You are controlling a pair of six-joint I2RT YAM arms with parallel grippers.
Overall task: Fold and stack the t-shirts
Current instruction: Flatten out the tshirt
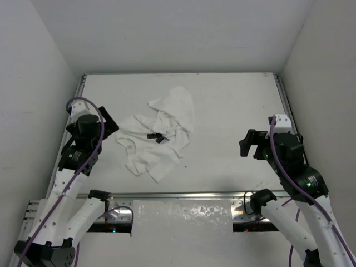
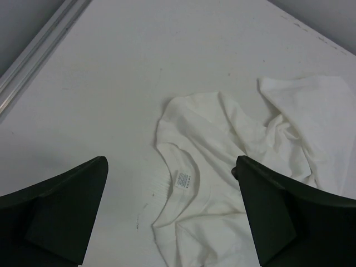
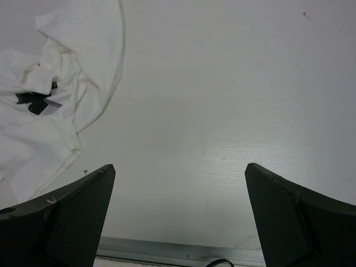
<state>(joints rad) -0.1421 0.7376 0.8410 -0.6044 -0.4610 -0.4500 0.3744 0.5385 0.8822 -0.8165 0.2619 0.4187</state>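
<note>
One white t-shirt (image 1: 161, 133) lies crumpled on the table, left of centre, with a small black mark (image 1: 157, 137) on it. My left gripper (image 1: 110, 128) is open and empty, just left of the shirt. In the left wrist view the gripper (image 2: 171, 161) hovers over the shirt's collar and neck label (image 2: 183, 181). My right gripper (image 1: 251, 146) is open and empty over bare table, well to the right of the shirt. In the right wrist view the gripper (image 3: 179, 167) faces bare table, and the shirt (image 3: 61, 72) with its black mark (image 3: 36, 101) lies at the far left.
White walls close the table in on the left, back and right. A metal rail (image 1: 178, 196) runs along the near edge, with a translucent sheet (image 1: 181, 218) below it. A rail (image 2: 39, 50) also edges the table's left side.
</note>
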